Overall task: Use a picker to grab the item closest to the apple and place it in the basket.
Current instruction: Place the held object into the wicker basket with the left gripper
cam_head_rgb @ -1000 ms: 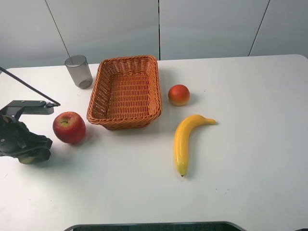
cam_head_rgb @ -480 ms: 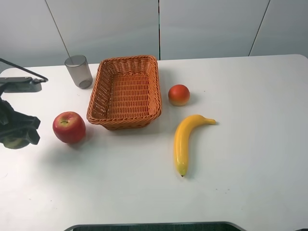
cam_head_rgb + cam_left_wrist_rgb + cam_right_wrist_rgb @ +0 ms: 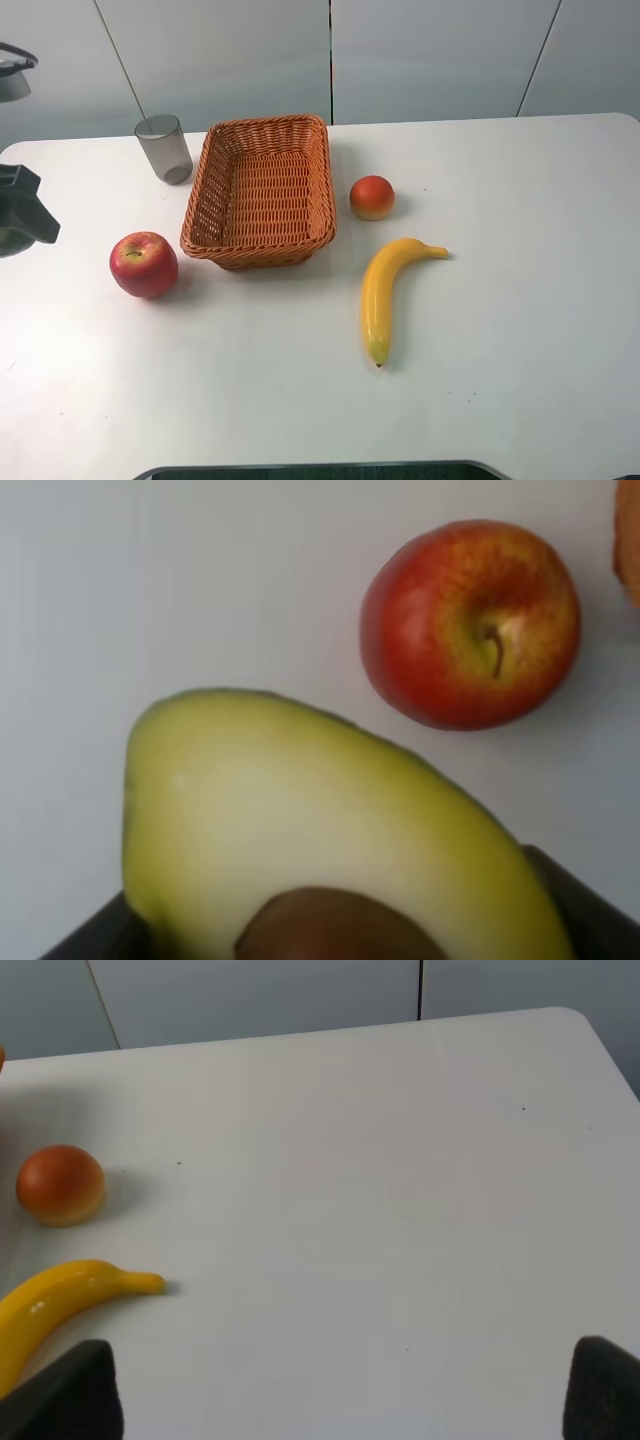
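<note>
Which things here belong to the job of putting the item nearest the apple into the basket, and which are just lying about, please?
Belong to the job: avocado half, held in the left gripper; apple; basket.
Just lying about: banana; round orange-red fruit; grey cup.
</note>
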